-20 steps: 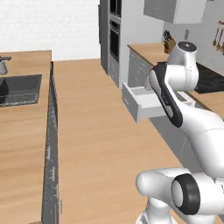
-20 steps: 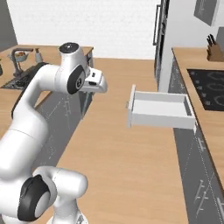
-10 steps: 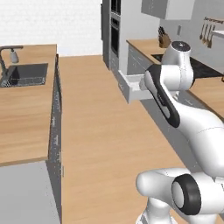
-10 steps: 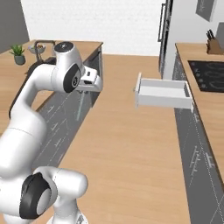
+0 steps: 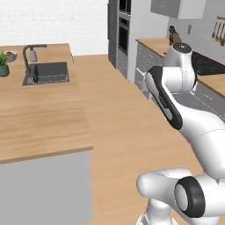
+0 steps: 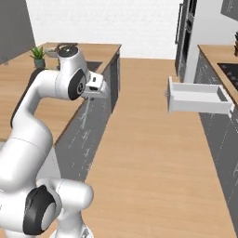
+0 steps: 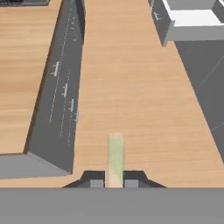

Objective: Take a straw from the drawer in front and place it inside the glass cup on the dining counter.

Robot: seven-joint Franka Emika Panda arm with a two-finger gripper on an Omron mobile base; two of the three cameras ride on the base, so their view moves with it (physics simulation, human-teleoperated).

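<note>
Between the pincer [image 7: 114, 181] tips the straw [image 7: 115, 157] sits pinched, pale stick poking fwd over the wood floor. Pincer pressed tight on it. Drawer [image 6: 199, 98] hangs open at far right, well apart; dining counter [image 5: 39, 114] w/ sink lies left.

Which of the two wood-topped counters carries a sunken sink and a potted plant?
The dining counter, the big island on the left of the left base view: it has the dark sink, tap and potted plant. The wall counter has neither.
</note>
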